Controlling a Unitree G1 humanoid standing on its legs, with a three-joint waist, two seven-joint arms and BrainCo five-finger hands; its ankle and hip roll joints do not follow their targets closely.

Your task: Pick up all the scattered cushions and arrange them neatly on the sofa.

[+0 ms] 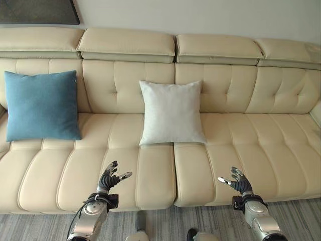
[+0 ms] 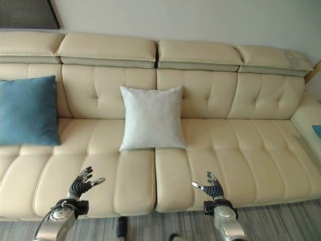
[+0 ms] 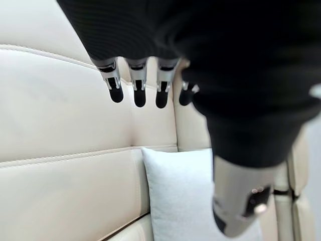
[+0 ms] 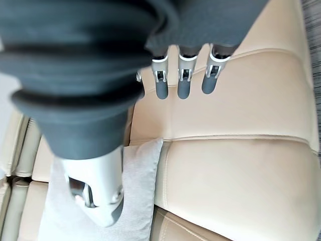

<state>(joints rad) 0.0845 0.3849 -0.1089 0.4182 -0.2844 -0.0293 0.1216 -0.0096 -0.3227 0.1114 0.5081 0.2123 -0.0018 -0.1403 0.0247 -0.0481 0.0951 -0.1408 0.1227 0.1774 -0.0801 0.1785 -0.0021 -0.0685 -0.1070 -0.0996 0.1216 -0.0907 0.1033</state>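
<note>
Blue cushion (image 1: 42, 105) at frame left and white cushion (image 1: 171, 113) at centre stand against the sofa (image 1: 261, 145) backrest; left hand (image 1: 109, 178) and right hand (image 1: 238, 184) hover spread, empty, lower frame; next step, seemingly, locating remaining cushions.

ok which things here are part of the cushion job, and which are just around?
Job:
blue cushion, upright against the backrest
white cushion, upright mid-sofa
sofa
left hand, right hand, both open and empty

Just around:
dark frame on the wall
striped floor
</note>
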